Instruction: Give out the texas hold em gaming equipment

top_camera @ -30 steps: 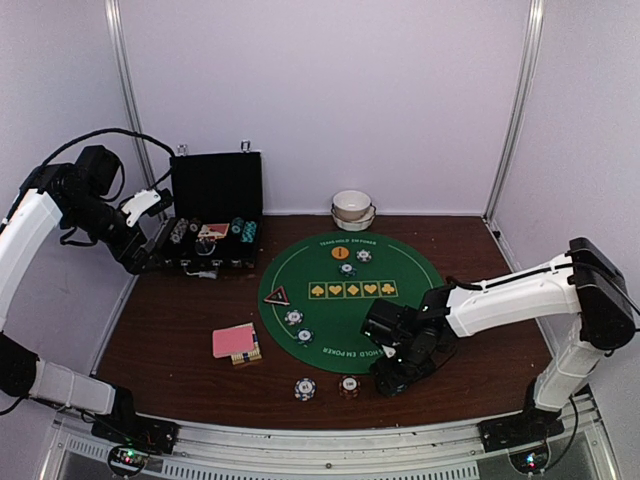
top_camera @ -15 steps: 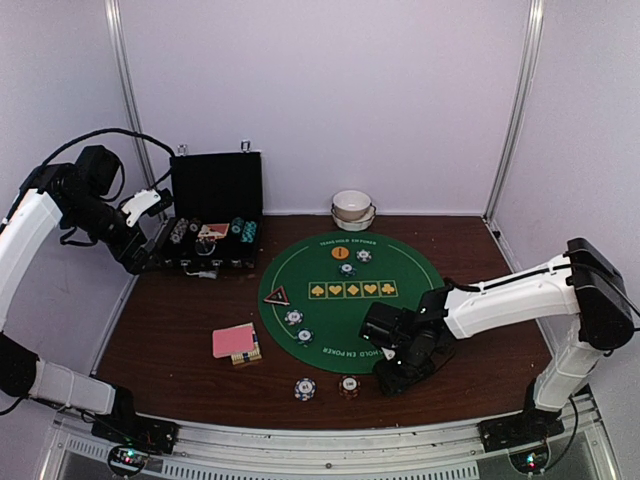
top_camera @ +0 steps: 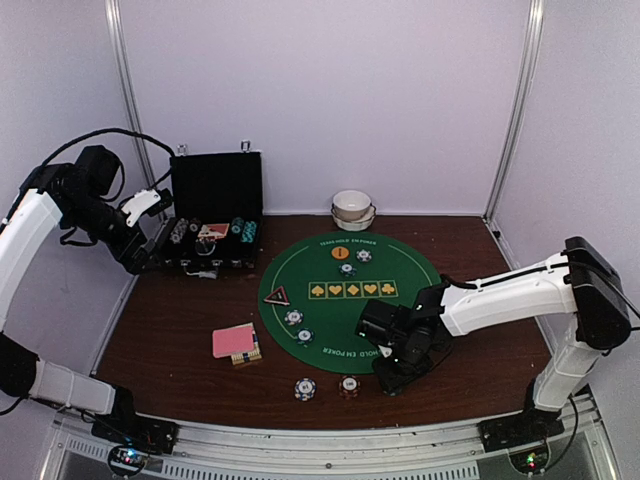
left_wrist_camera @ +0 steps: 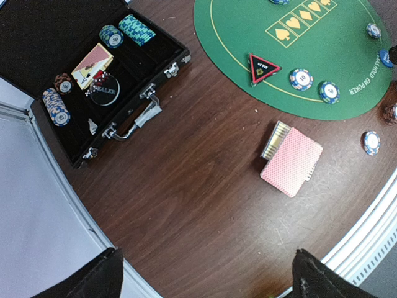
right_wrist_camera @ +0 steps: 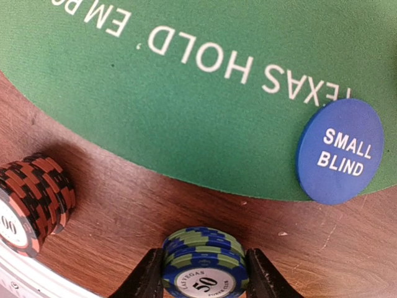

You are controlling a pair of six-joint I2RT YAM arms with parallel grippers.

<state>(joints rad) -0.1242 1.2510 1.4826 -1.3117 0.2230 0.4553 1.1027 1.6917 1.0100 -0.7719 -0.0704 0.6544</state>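
Observation:
My right gripper point(right_wrist_camera: 205, 282) point(top_camera: 386, 378) is low over the wood just off the near edge of the green poker mat point(right_wrist_camera: 186, 105). Its fingers press both sides of a blue and green poker chip stack point(right_wrist_camera: 205, 261) that stands on the table. A blue "small blind" button point(right_wrist_camera: 340, 152) lies on the mat's edge to the right, and a red and black chip stack point(right_wrist_camera: 31, 202) stands to the left. My left gripper point(left_wrist_camera: 205, 279) point(top_camera: 150, 205) hangs open and empty, high over the table's left side. Pink-backed cards point(left_wrist_camera: 291, 161) lie below it.
An open black case point(top_camera: 212, 225) with chips and cards stands at the back left. White bowls point(top_camera: 352, 209) sit at the back. The mat point(top_camera: 350, 290) carries a red triangle marker point(top_camera: 277, 296), an orange button point(top_camera: 341, 253) and chips. A blue chip stack point(top_camera: 305, 388) stands near the front edge.
My right gripper's jaws have narrowed onto the blue and green chip stack, and the arm has stayed in place. The left arm has stayed still.

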